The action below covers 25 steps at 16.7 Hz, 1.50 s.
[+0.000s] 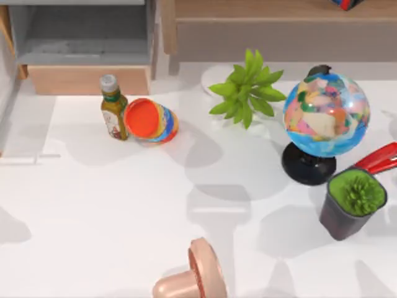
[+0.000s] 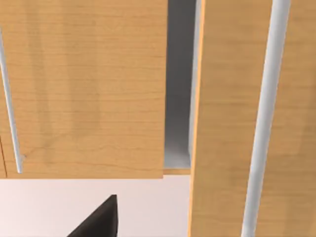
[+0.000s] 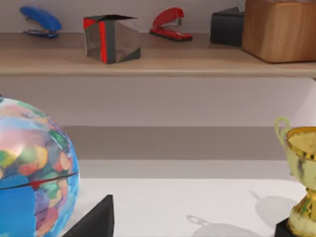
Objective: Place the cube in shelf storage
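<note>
- Right claw: a dark wedge of it shows at the lower edge of the right wrist view, over the white table. I cannot tell whether it is spread or pressed together. It holds nothing that can be seen.
- Just beside it stands the globe, and a gold trophy stands on the far side of the same view.
- Beyond the right claw, facing it, runs the shelf, a flat tan board with a brown panel beneath.
- On that board sits the cube, flat on one face and well apart from the right claw. It is between a blue stapler and a red stapler. Its faces look grey and dark with red stripes.
- Farther along the board are a black box and a wooden box.
- Left claw: a dark wedge over the table, close to pale wooden cabinet panels with a grey gap between them. Its state cannot be told.
- From above, the table also carries a bottle touching a tipped jar, a leafy plant and a dark pot.
</note>
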Tool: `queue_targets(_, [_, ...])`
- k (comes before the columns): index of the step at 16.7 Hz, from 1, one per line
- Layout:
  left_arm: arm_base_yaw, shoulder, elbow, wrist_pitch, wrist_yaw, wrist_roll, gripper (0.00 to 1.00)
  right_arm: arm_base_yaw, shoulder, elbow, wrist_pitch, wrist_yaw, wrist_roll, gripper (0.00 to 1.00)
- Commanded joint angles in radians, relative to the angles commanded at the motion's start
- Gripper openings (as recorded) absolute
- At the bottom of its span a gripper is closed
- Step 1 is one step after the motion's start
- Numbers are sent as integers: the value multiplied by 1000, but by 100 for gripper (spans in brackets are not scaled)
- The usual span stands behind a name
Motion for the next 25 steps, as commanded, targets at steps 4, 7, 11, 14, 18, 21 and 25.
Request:
queue_targets(4, [27,-13,-34,20,28,1,100,0,0,0,0,0,0,100])
queue_targets(7, [23,-8,-31,18,26,1,100,0,0,0,0,0,0,100])
queue_targets(11, [69,-19,34,-61,-32,-27,100,0,0,0,0,0,0,100])
queue_targets(14, [124,-32,150,-208,-122,-86,100,0,0,0,0,0,0,100])
queue_targets(18, [161,-47,387,-509,-263,-222,100,0,0,0,0,0,0,100])
queue_targets(21, [143,-49,610,-797,-363,-363,100,0,0,0,0,0,0,100])
queue_targets(25, [66,-21,932,-1239,-479,-593,100,0,0,0,0,0,0,100])
